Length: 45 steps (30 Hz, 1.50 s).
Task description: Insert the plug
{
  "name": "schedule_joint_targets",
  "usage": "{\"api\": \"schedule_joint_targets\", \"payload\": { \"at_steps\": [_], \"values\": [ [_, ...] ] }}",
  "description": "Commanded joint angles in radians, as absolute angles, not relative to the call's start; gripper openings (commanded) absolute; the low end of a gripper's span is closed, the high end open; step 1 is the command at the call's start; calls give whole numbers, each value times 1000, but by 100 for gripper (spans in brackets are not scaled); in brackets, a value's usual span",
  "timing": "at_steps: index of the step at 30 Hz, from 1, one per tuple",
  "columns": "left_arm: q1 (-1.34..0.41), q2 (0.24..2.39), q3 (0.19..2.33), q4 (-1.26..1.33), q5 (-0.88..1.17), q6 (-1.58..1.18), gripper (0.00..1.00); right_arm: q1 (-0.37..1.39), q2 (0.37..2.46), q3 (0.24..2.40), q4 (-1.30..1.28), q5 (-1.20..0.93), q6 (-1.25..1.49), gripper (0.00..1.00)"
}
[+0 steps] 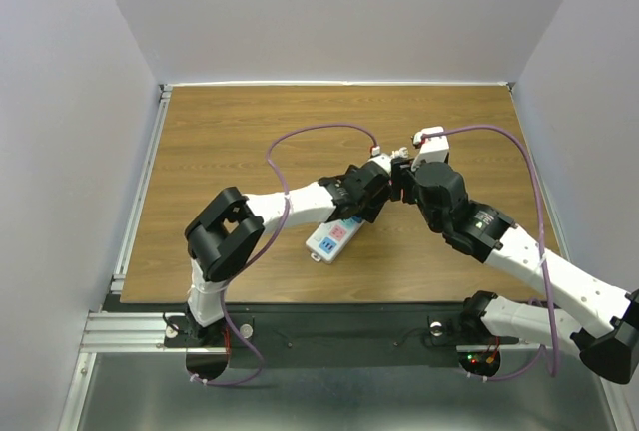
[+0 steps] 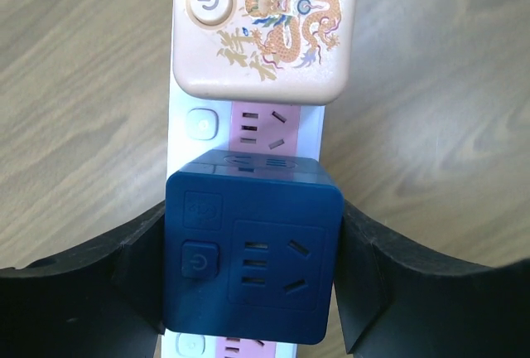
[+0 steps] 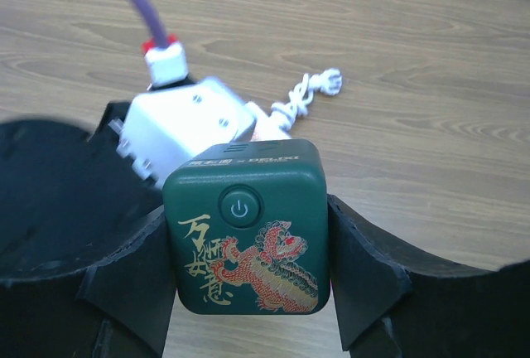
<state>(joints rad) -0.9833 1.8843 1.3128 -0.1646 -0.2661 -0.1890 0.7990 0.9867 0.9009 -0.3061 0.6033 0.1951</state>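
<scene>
left end effector (image 2: 255, 287) pinches the blue cube (image 2: 248, 242) (sitting on the strip (image 2: 258, 126)), right end effector (image 3: 247, 292) grips the green cube (image 3: 244, 234).

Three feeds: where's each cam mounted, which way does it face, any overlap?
Top external: fixed above and behind the bases, looking down at the table; left arm and right arm show, meeting over the power strip.
Left wrist: on that wrist, facing down onto the strip; left fingers against both sides of the blue adapter.
Right wrist: on that wrist, facing the tabletop at a slant; right fingers clamp the green adapter.
Shared: top and left wrist both show the strip.
</scene>
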Motion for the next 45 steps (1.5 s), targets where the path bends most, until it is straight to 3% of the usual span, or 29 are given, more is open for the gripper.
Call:
{"api": "schedule_joint_targets", "payload": {
  "at_steps": [1, 7, 13, 14, 15, 18, 19, 22, 29, 38, 45],
  "values": [
    [-931, 1969, 1423, -233, -295, -245, 0, 796, 957, 945, -259, 669, 213, 0],
    [-871, 2052, 1557, -204, -216, -285, 0, 792, 913, 943, -265, 768, 227, 0],
    [-848, 2083, 1624, -183, -147, -270, 0, 790, 900, 943, -267, 738, 221, 1],
    [-847, 2079, 1624, -180, -138, -259, 9, 788, 900, 942, -267, 711, 218, 0],
    [-847, 2050, 1605, -167, -141, -261, 26, 788, 897, 942, -265, 692, 213, 0],
    [-845, 1944, 1519, -92, -117, -250, 61, 781, 900, 946, -265, 589, 190, 0],
    [-842, 1916, 1503, -75, -109, -247, 82, 781, 902, 948, -262, 566, 184, 0],
    [-827, 1827, 1480, -61, -63, -239, 94, 772, 913, 959, -250, 454, 147, 1],
    [-781, 1629, 1395, -37, 40, -241, 98, 741, 946, 976, -224, 244, 95, 0],
    [-591, 1398, 1106, 24, 75, -296, 98, 690, 1074, 979, -173, -197, 45, 0],
    [-496, 1296, 1051, 23, 95, -272, 98, 643, 1204, 1020, -156, -375, 32, 0]
  ]
}}
